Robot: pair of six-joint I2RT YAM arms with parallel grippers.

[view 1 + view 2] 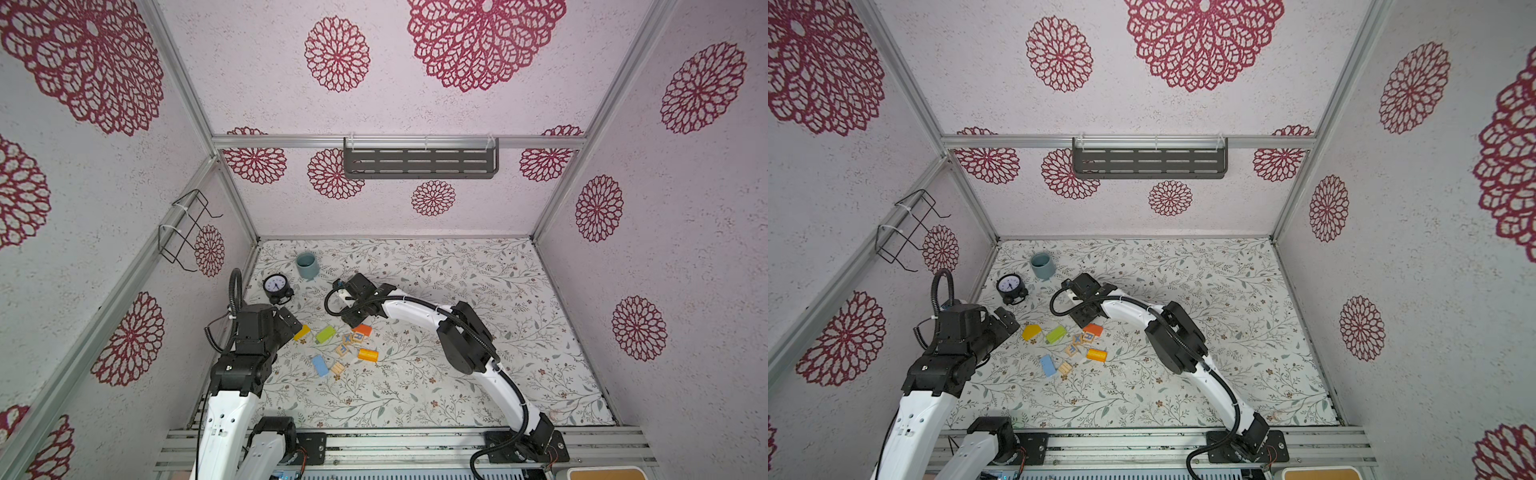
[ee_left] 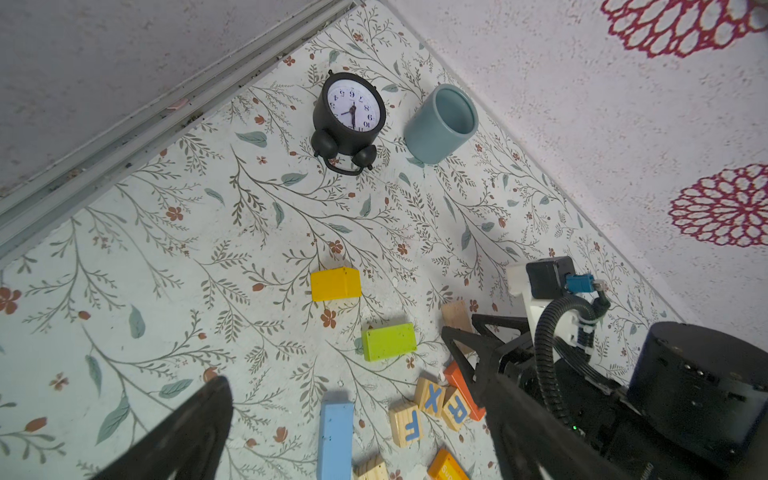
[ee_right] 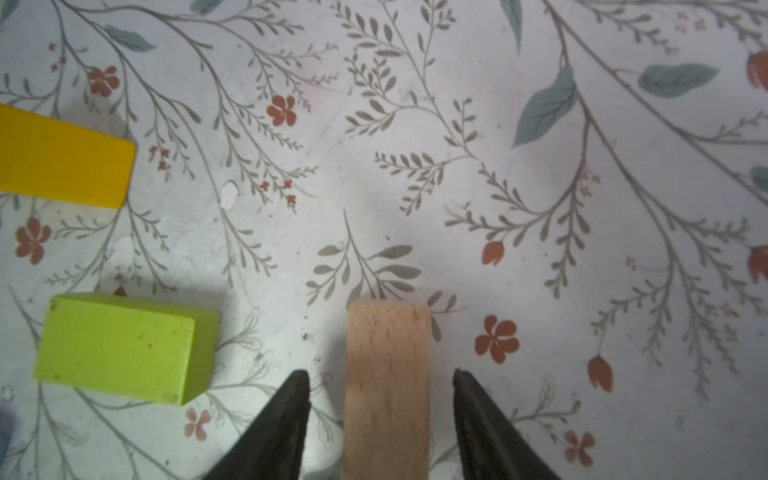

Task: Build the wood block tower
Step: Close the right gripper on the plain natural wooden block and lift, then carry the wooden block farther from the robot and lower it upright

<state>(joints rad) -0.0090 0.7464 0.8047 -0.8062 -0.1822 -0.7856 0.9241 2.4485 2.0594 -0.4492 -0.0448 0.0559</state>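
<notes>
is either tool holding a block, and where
Nothing is held. The right tool straddles the plain wood block, gaps both sides; the left tool is open.

Pose check, both top views: the left arm (image 1: 232,395) rises from the lower left of frame, elbow folded, wrist tipped toward centre. The left gripper (image 2: 353,380) has its jaws spread fully wide and hangs above the table. The right arm (image 1: 469,336) arches from the lower-right base across to centre-left, wrist pitched down. The right gripper (image 3: 379,374) has its jaws partly apart, not clamped, with the fingertips (image 3: 291,399) low over the surface.
</notes>
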